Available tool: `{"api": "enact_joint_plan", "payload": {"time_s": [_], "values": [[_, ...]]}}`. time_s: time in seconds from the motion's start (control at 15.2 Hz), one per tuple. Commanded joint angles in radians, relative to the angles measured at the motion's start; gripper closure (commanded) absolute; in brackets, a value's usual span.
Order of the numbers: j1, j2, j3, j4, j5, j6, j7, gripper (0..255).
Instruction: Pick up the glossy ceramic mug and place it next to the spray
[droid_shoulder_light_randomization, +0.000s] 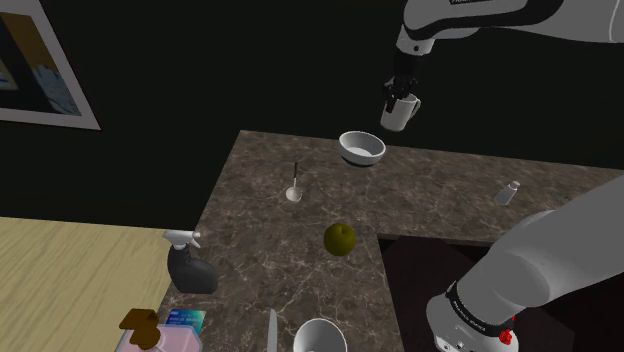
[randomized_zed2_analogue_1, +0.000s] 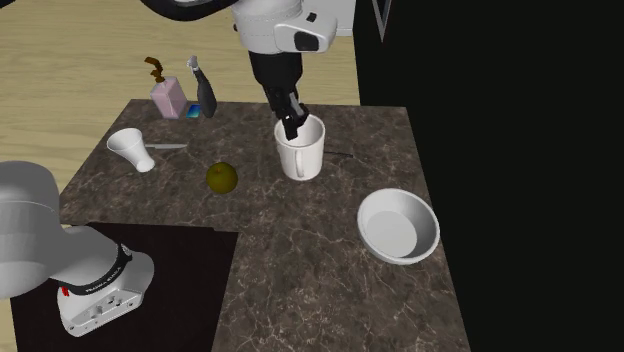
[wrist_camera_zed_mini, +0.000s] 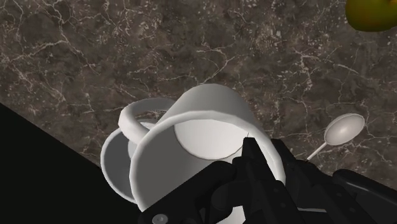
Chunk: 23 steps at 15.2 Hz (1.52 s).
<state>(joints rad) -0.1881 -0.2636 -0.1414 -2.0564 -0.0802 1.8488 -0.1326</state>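
Observation:
A glossy white mug (droid_shoulder_light_randomization: 401, 113) hangs in the air above the far side of the dark marble counter, over the white bowl (droid_shoulder_light_randomization: 361, 148). My black gripper (droid_shoulder_light_randomization: 400, 94) is shut on the mug's rim, with one finger inside the mug (randomized_zed2_analogue_1: 301, 152) and the other outside its wall. In the wrist view the mug (wrist_camera_zed_mini: 191, 130) tilts in front of the gripper (wrist_camera_zed_mini: 256, 167), its handle pointing away, with the bowl (wrist_camera_zed_mini: 114, 162) below it. The dark spray bottle (droid_shoulder_light_randomization: 188, 264) with a white nozzle stands at the counter's corner at the shoulder view's left, far from the mug; I also see the spray bottle (randomized_zed2_analogue_1: 206, 93) in the second exterior view.
A green fruit (droid_shoulder_light_randomization: 339, 238) lies mid-counter. A spoon (droid_shoulder_light_randomization: 294, 186) lies between the bowl and the spray. A small shaker (droid_shoulder_light_randomization: 508, 192) stands at the right. An upturned white funnel-like cup (droid_shoulder_light_randomization: 320, 337), a knife (droid_shoulder_light_randomization: 271, 330) and a pink pump bottle sit near the spray's end.

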Motion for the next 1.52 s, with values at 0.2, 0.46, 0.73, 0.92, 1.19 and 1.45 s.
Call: {"api": "enact_joint_plan", "payload": {"time_s": [0.2,0.46,0.73,0.92,1.19,1.45], "values": [[0.043,-0.080,0.081,-0.077,0.010,-0.010,0.121,255],[0.078,-0.120,0.148,-0.113,0.029,-0.020,0.216,255],[0.116,-0.144,0.217,-0.131,0.053,-0.029,0.311,255],[0.144,-0.150,0.270,-0.133,0.072,-0.036,0.383,255],[0.180,-0.142,0.341,-0.120,0.097,-0.043,0.481,255],[0.214,-0.117,0.414,-0.089,0.117,-0.050,0.581,255]]}}
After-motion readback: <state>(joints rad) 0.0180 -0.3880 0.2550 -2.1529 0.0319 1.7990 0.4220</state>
